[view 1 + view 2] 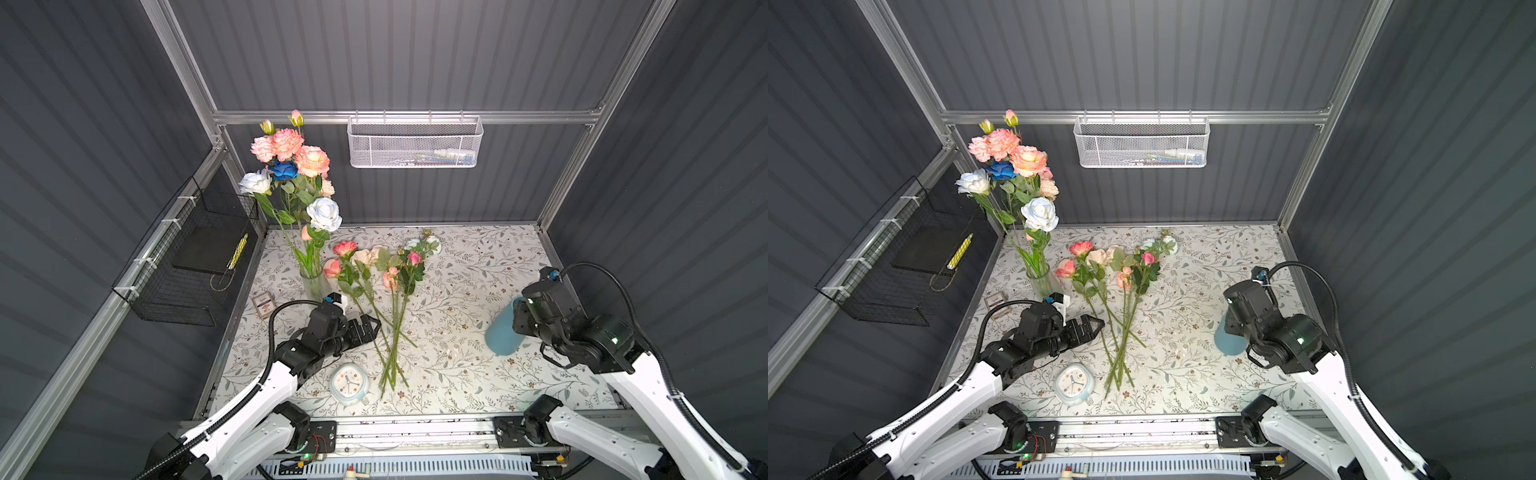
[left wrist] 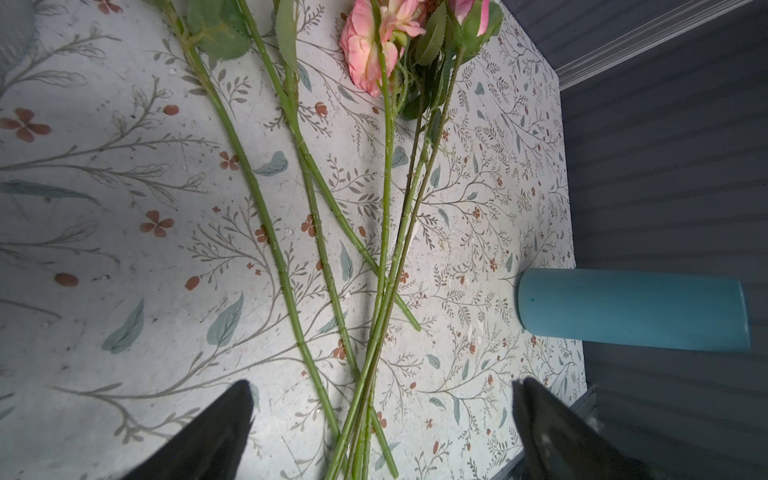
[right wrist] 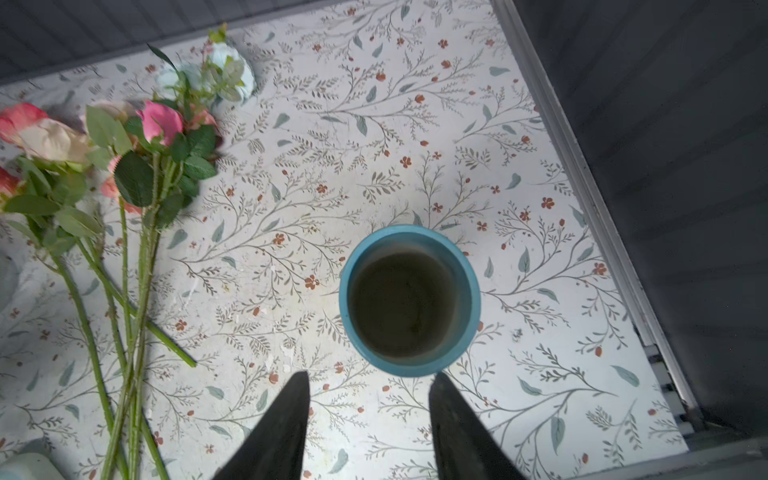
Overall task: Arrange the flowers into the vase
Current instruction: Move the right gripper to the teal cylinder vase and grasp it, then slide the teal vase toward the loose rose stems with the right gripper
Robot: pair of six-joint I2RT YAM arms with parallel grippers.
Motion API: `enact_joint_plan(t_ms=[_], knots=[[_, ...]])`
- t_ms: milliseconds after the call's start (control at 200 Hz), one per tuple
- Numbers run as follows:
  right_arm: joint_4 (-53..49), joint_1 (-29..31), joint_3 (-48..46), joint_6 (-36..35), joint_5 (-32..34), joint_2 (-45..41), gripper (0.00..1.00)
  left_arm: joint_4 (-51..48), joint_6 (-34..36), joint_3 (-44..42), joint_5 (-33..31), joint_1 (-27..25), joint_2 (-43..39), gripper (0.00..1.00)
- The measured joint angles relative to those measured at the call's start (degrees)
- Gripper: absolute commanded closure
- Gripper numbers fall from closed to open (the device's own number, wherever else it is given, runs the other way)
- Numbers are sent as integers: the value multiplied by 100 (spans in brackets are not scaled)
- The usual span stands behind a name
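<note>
1. Here, the loose flowers (image 1: 411,266) (image 1: 1144,266) lie flat on the floral tablecloth (image 1: 478,266) near the middle of the table. Their coral, pink, cream and pale blue heads point toward the back wall. Their green stems draw together and cross one another toward the front edge.
2. More flowers (image 1: 309,160) (image 1: 1027,160) stand upright in the glass vase (image 1: 313,282) (image 1: 1042,282) at the back left of the table. They include coral peonies, two white-blue roses and one deep blue bloom. The vase is just left of the loose heads.
3. The left gripper (image 1: 374,323) (image 2: 382,384) sits just left of the loose stems, between the glass vase and the clock (image 1: 348,384). Its jaws are spread wide and it has hold of nothing. In the left wrist view its two black fingers (image 2: 224,428) stand on either side of the crossing stems, not touching them.
4. The right gripper (image 3: 372,375) is above the blue pot (image 1: 500,332) (image 3: 345,299), which stands upright on the right side, well apart from the flowers. The jaws are partly apart with nothing between them. In the right wrist view the pot's round, dark mouth lies just beyond the fingertips.
5. The pale blue clock lies face up near the front edge, just left of the stem ends.
</note>
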Motion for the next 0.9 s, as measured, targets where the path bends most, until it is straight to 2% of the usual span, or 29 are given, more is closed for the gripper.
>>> enact_joint_plan(t_ms=[220,400,640,715,900], knots=[[55,-498,238,-529,-616,754,55,219,-4,-31,26,0,26,0],[157,-782,203,-723,-739,1082,64,260,-4,-90,46,0,17,0],[385,-953,96,-901,-962,1449,90,264,-4,-173,44,0,-7,0],[490,-949,129,-966,-1263,1486,100,264,-4,-173,44,0,-2,0],[374,-822,306,-1128,-1547,1641,100,264,-4,-173,44,0,0,0]])
